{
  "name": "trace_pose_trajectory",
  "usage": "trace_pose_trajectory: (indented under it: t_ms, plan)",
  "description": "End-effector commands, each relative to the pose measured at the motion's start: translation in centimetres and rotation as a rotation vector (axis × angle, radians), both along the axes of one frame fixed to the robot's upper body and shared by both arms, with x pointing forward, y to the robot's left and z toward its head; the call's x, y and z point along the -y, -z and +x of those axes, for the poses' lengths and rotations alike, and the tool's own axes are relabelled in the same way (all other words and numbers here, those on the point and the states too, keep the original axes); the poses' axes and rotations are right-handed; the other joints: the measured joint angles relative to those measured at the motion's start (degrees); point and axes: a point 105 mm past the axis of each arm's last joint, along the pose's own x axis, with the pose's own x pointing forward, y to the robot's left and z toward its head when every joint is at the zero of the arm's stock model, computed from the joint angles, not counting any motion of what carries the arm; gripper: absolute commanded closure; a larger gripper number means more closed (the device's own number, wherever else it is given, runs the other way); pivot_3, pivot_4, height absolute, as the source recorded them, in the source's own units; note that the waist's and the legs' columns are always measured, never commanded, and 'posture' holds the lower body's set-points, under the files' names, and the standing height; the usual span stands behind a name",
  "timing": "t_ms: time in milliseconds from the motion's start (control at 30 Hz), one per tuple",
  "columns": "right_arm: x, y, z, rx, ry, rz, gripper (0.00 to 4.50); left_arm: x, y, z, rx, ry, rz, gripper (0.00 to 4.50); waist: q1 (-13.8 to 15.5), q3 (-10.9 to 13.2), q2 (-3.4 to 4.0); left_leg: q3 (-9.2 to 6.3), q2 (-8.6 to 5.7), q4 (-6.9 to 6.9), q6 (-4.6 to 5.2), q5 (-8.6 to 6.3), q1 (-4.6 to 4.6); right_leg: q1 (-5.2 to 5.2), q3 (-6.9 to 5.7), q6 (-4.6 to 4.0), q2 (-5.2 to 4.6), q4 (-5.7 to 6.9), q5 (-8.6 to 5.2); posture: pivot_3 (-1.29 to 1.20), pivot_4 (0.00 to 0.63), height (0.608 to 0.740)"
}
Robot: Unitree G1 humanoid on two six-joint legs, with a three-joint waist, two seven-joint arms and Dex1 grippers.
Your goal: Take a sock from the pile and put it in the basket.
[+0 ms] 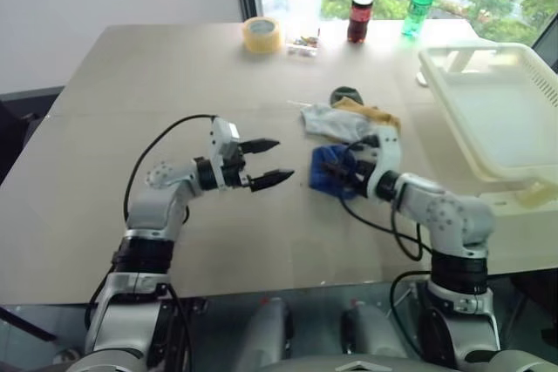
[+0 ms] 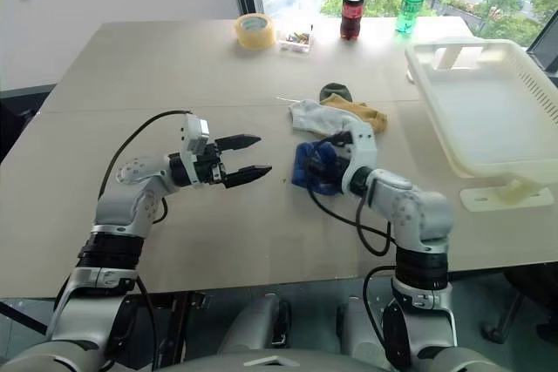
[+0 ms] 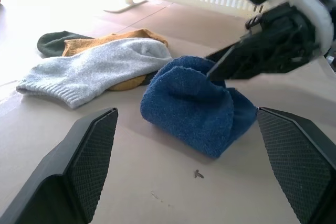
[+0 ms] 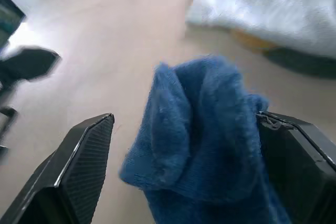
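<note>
The pile lies mid-table: a light grey sock [image 1: 327, 119], a mustard sock [image 1: 370, 112] and a dark sock [image 1: 346, 93]. Just in front of it sits a bunched royal blue sock [image 1: 330, 165]. My right gripper [image 4: 184, 118] points down and leftward at the blue sock, its fingers spread wide around it; one finger touches the fabric and a gap shows at the other. My left gripper [image 1: 284, 158] hovers open and empty to the left of the blue sock, pointing at it. The white slotted basket [image 1: 501, 119] stands at the right side of the table.
At the far edge of the table stand a roll of tape [image 1: 261, 34], a small clear box [image 1: 303, 43], a cola bottle [image 1: 360, 10] and a green bottle [image 1: 418, 4]. Bare tabletop [image 1: 174, 84] stretches left of the socks.
</note>
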Motion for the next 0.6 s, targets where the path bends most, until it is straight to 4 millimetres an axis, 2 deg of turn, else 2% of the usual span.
trace_pose_trajectory:
  t_ms: [33, 67, 200, 233, 300, 333, 467, 500, 533, 567, 600]
  plan:
    - [0.2, 2.9, 0.0, -0.019, -0.007, -0.178, 0.06, 0.1, -2.4, -0.4, 0.100, 0.037, -0.001, 0.00, -0.02, -0.01, -0.02, 0.00, 0.00, 0.00, 0.00, 0.00, 0.00, 0.00, 0.00, 0.00, 0.00, 0.00, 0.00, 0.00, 0.150, 0.740]
    - [0.4, 3.8, -0.1, -0.016, -0.020, -0.248, 0.06, 0.0, -2.5, -0.5, 0.116, 0.036, 0.007, 0.00, -0.07, -0.02, -0.03, 0.00, 0.00, 0.00, 0.00, 0.00, 0.02, 0.02, 0.00, 0.00, 0.00, -0.01, 0.00, 0.00, 0.150, 0.740]
    - [0.3, 6.0, -0.8, -0.046, -0.071, -0.323, 0.06, -0.5, -3.0, -0.8, 0.166, 0.044, 0.035, 0.00, -0.11, -0.10, -0.13, 0.02, 0.05, 0.00, 0.10, -0.06, 0.24, 0.16, 0.01, 0.00, 0.01, 0.10, 0.00, 0.00, 0.150, 0.740]
    - [0.0, 6.5, -1.2, -0.053, -0.101, -0.332, 0.46, -0.6, -3.2, -0.9, 0.169, 0.045, 0.033, 0.00, -0.09, -0.11, -0.13, 0.01, 0.06, 0.00, 0.09, -0.05, 0.32, 0.19, 0.01, 0.00, 0.01, 0.14, 0.00, 0.00, 0.150, 0.740]
    - [-0.5, 7.3, -2.0, -0.070, -0.156, -0.344, 0.71, -0.8, -3.2, -1.0, 0.171, 0.047, 0.036, 0.00, -0.07, -0.12, -0.13, 0.02, 0.06, 0.00, 0.09, -0.05, 0.43, 0.26, 0.03, 0.00, 0.00, 0.15, 0.00, 0.00, 0.150, 0.740]
    - [-0.6, 7.6, -2.2, -0.073, -0.172, -0.352, 1.15, -0.8, -3.1, -1.0, 0.171, 0.048, 0.038, 0.00, -0.06, -0.13, -0.15, 0.03, 0.06, -0.02, 0.10, -0.06, 0.69, 0.53, 0.03, -0.02, -0.01, 0.12, -0.01, 0.00, 0.150, 0.740]
    - [-0.4, 7.8, -2.4, -0.051, -0.197, -0.367, 2.23, -0.7, -3.2, -1.1, 0.177, 0.051, 0.032, 0.00, -0.05, -0.17, -0.18, 0.01, 0.09, -0.34, 0.10, -0.06, 1.06, 0.86, 0.02, -0.02, -0.24, -0.20, -0.01, 0.00, 0.150, 0.740]
    - [-0.2, 7.7, -2.3, -0.041, -0.190, -0.362, 2.75, -0.6, -3.2, -1.1, 0.178, 0.054, 0.028, 0.00, -0.05, -0.18, -0.18, 0.01, 0.09, -0.46, 0.10, -0.06, 1.06, 0.86, 0.02, -0.02, -0.25, -0.33, -0.01, 0.00, 0.150, 0.740]
    - [0.0, 7.1, -2.1, -0.023, -0.172, -0.324, 2.90, -0.4, -3.2, -1.2, 0.175, 0.060, 0.019, 0.00, -0.06, -0.22, -0.18, 0.00, 0.09, -0.47, 0.10, -0.06, 1.06, 0.86, 0.02, -0.02, -0.25, -0.35, -0.01, 0.00, 0.150, 0.740]
    - [0.2, 6.3, -1.8, 0.000, -0.150, -0.274, 3.37, -0.2, -3.2, -1.3, 0.171, 0.066, 0.009, 0.00, -0.06, -0.23, -0.19, 0.00, 0.09, -0.57, 0.10, -0.06, 1.06, 0.87, 0.03, -0.02, -0.25, -0.47, 0.00, 0.00, 0.150, 0.740]
    - [0.5, 5.4, -1.7, 0.019, -0.126, -0.218, 3.63, 0.1, -3.2, -1.4, 0.165, 0.074, -0.003, 0.00, -0.05, -0.24, -0.18, 0.00, 0.09, -0.58, 0.10, -0.06, 1.06, 0.88, 0.03, -0.02, -0.25, -0.49, 0.00, 0.00, 0.150, 0.740]
